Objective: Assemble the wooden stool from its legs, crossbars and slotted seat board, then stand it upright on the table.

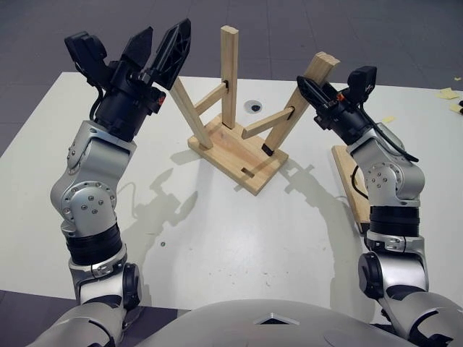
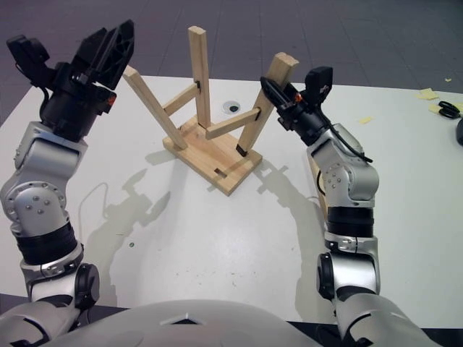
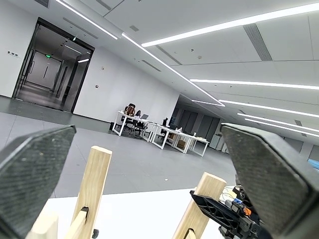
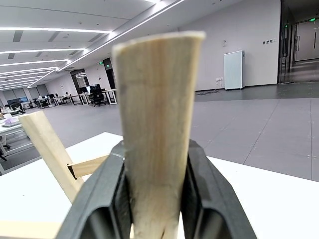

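The stool stands upside down: its slotted seat board (image 1: 255, 168) lies flat on the white table (image 1: 217, 238) with three legs pointing up. My right gripper (image 1: 307, 88) is shut on the right leg (image 4: 155, 114) near its top end. The middle leg (image 1: 229, 69) stands free. A crossbar joins the left and middle legs; the right leg's crossbar has a free end. My left gripper (image 1: 168, 32) is open and held high, right by the top of the left leg (image 1: 187, 108); its wide-apart pads (image 3: 35, 169) frame the other two legs. Whether it touches the left leg I cannot tell.
A loose wooden piece (image 1: 349, 184) lies on the table under my right forearm. A round cable hole (image 1: 253, 106) sits behind the stool. Yellow notes (image 1: 448, 93) lie at the far right corner. The near half of the table is bare.
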Controlling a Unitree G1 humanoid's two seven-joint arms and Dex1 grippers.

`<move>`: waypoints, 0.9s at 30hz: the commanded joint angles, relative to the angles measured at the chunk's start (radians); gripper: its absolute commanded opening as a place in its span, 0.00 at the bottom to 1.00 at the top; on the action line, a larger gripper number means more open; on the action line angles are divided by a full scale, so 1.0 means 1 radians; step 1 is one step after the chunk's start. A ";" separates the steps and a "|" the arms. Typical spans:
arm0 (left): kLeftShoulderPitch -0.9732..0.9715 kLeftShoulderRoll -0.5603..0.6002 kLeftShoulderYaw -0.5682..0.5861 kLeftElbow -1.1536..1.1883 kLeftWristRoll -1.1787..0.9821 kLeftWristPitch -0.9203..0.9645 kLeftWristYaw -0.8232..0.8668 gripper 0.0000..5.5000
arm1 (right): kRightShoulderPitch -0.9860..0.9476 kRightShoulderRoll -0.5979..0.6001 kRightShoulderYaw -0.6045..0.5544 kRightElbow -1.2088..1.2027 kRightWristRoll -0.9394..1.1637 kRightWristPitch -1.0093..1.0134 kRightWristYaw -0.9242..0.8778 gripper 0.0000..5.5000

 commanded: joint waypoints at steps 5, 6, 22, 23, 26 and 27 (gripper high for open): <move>-0.017 -0.005 -0.012 0.013 0.013 0.005 -0.009 0.98 | -0.076 -0.014 -0.057 0.031 0.019 0.025 -0.009 0.19; -0.018 -0.005 -0.012 0.015 0.014 0.004 -0.009 0.98 | -0.076 -0.018 -0.054 0.047 0.009 0.018 0.001 0.19; -0.038 -0.003 -0.014 0.031 -0.001 0.015 -0.020 0.98 | -0.134 -0.058 0.015 0.174 -0.024 0.030 0.242 0.19; -0.038 -0.002 -0.013 0.031 -0.002 0.015 -0.020 0.98 | -0.134 -0.066 0.021 0.176 -0.027 0.036 0.257 0.19; -0.040 -0.002 -0.007 0.031 -0.010 0.018 -0.021 0.98 | -0.143 -0.078 0.023 0.200 -0.040 0.032 0.279 0.19; -0.040 -0.003 -0.008 0.031 -0.011 0.018 -0.021 0.98 | -0.154 -0.077 0.016 0.210 -0.039 0.030 0.278 0.19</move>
